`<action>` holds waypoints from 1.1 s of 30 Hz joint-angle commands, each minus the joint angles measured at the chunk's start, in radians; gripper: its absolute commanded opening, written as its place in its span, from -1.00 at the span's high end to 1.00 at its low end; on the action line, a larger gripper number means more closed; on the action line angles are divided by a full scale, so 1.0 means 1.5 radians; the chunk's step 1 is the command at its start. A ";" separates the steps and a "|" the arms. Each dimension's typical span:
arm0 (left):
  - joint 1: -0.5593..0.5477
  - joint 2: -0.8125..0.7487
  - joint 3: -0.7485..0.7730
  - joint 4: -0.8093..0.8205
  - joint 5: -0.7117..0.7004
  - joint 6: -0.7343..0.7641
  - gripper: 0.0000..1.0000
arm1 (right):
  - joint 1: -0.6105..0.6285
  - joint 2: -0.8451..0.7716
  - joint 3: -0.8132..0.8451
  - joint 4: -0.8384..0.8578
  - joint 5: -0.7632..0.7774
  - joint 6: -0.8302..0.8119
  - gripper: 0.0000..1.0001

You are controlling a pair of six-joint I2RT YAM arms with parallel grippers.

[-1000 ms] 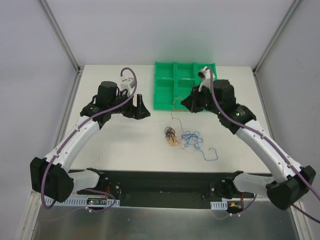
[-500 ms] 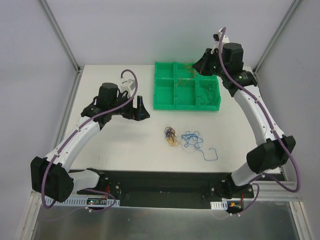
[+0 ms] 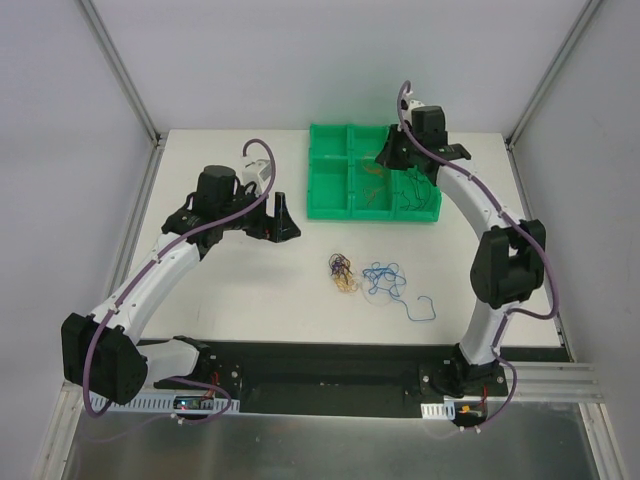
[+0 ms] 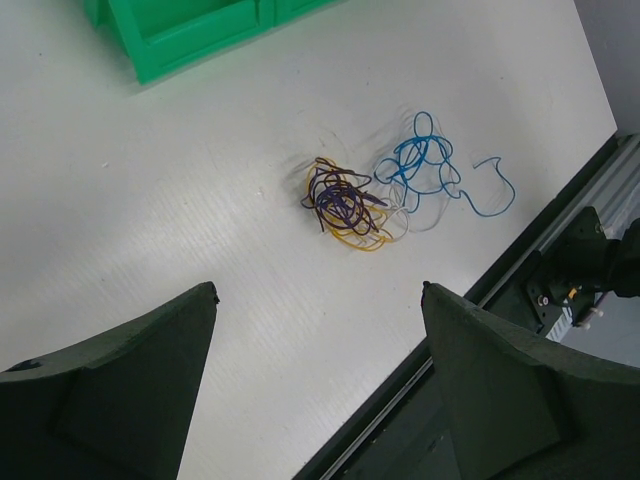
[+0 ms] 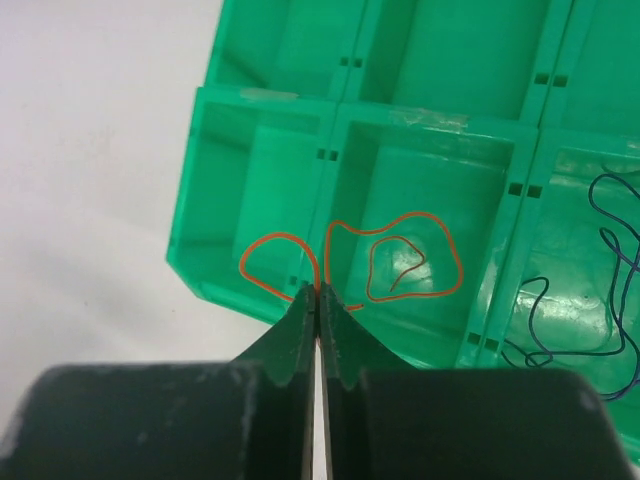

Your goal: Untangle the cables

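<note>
Upper centre, your right gripper (image 5: 317, 290) pinched a thin red-orange wire (image 5: 280, 235) over the green plastic compartment tray (image 5: 262, 96), likely for sorting; your left gripper (image 4: 319, 289) hovered open.

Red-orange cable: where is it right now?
Right wrist view, centre: the red-orange cable is pinched in the shut right gripper, with its larger loop hanging over a middle compartment of the green tray.
</note>
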 commanded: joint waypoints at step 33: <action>-0.096 0.185 0.028 0.000 0.149 0.006 -0.50 | 0.065 -0.393 -0.671 0.052 -0.006 0.072 0.30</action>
